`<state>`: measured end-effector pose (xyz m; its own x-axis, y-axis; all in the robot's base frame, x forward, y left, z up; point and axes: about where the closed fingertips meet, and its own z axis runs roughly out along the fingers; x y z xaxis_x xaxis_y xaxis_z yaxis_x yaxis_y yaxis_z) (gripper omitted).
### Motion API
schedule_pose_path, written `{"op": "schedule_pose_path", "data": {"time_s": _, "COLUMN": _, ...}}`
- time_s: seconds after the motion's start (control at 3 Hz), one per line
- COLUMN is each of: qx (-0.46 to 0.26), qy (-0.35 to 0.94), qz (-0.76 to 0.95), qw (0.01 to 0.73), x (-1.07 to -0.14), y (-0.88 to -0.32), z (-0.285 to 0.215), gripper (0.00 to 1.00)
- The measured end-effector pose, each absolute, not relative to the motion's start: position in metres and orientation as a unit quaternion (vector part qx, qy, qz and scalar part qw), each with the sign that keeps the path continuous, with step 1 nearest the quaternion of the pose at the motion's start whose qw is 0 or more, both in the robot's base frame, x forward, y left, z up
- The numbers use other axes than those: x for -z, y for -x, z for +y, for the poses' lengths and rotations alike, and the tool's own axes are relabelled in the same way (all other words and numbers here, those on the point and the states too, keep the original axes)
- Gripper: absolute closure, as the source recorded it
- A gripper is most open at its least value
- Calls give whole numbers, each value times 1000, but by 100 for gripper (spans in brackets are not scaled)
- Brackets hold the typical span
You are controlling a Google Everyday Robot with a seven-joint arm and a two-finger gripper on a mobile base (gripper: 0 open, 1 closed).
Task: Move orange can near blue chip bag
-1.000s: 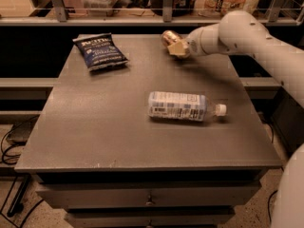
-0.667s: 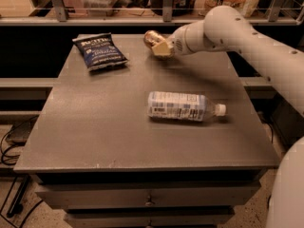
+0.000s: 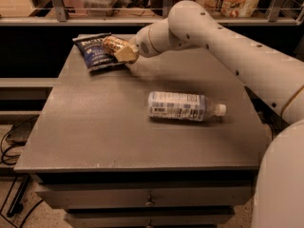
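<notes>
The orange can, golden-brown, is held tilted in my gripper at the far left of the grey table. The gripper is shut on the can and holds it just above the table, right at the right edge of the blue chip bag. The can overlaps the bag's right side in this view; I cannot tell if they touch. The dark-blue bag lies flat at the table's back left corner. My white arm reaches in from the right.
A clear plastic bottle with a white label lies on its side at the middle right of the table. A shelf with a rail and packages runs behind the table. Drawers sit below the front edge.
My gripper has carried the orange can leftward along the back of the table, from right of centre to the blue chip bag's right edge. The bottle and bag have not moved.
</notes>
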<state>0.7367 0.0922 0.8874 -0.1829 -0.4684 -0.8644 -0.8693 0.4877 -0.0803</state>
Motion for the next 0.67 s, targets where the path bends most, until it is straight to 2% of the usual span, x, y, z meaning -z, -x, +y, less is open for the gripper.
{"op": "schedule_pose_path", "data": {"time_s": 0.33, "qx": -247, "qy": 466, "qz": 732, "qw": 430, "x": -881, "y": -723, "z": 111, "gripper": 87}}
{"op": "schedule_pose_path", "data": {"time_s": 0.67, "qx": -248, "qy": 465, "qz": 735, "qw": 427, "x": -878, "y": -722, "z": 109, "gripper": 56}}
